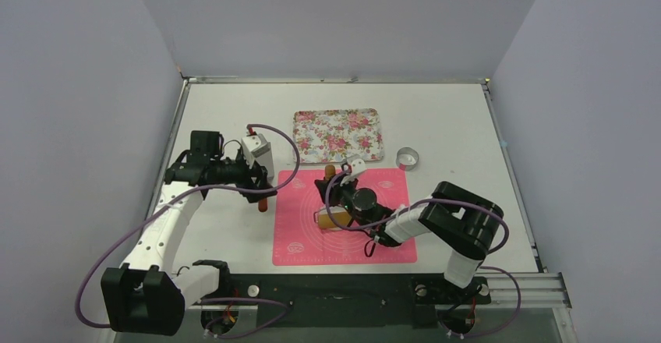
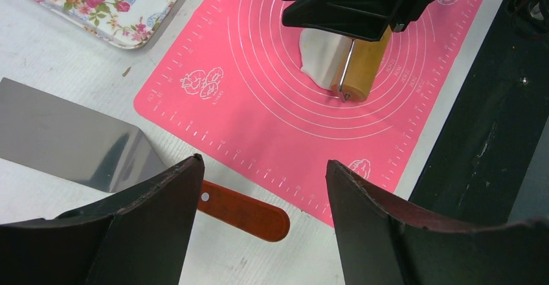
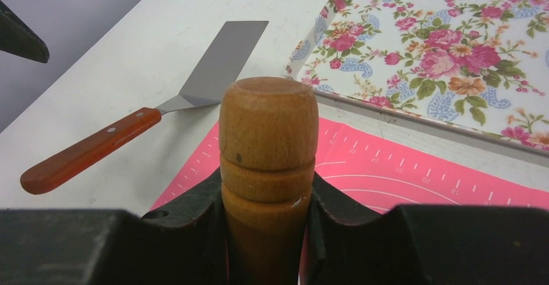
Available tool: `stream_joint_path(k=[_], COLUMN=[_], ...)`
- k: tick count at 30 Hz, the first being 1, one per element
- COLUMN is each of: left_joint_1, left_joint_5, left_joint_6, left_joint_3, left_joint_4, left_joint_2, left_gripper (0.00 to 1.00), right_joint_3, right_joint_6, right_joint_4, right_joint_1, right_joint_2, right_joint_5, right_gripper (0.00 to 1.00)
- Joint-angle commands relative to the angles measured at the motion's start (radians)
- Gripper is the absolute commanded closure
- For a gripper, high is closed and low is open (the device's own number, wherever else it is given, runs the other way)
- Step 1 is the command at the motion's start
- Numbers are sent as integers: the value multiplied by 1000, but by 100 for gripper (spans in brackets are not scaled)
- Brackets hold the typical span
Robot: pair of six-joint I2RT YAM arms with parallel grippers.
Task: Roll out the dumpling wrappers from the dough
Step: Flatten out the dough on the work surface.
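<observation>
The dough (image 2: 318, 53) is a soft white lump on the pink mat (image 2: 259, 97), pressed under the wooden rolling pin (image 2: 364, 65). My right gripper (image 1: 343, 193) is shut on the rolling pin's handle (image 3: 268, 136), over the middle of the mat (image 1: 390, 242). In the top view the arm hides the dough. My left gripper (image 2: 262, 188) is open and empty, hovering above the spatula's red handle (image 2: 249, 212) just off the mat's left edge. No dumpling wrappers are in view.
A floral tray (image 1: 338, 134) lies behind the mat. A metal ring cutter (image 1: 408, 157) stands to its right. The spatula's steel blade (image 2: 65, 136) lies on the white table left of the mat; it also shows in the right wrist view (image 3: 223, 55).
</observation>
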State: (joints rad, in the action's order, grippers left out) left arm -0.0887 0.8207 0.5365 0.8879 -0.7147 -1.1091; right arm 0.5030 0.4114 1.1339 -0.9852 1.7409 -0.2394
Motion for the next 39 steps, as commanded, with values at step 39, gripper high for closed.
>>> stream_joint_path(k=[39], left_joint_1=[18], left_joint_5=[26], left_joint_6=[2], left_joint_3=[71], left_joint_4=[-18], left_joint_2=[-19], left_gripper=[32], right_joint_3=[177], right_joint_6=[-115], right_joint_4=[-391], right_joint_1=[90], right_joint_2=[162], right_joint_5=[0], right_gripper=[100])
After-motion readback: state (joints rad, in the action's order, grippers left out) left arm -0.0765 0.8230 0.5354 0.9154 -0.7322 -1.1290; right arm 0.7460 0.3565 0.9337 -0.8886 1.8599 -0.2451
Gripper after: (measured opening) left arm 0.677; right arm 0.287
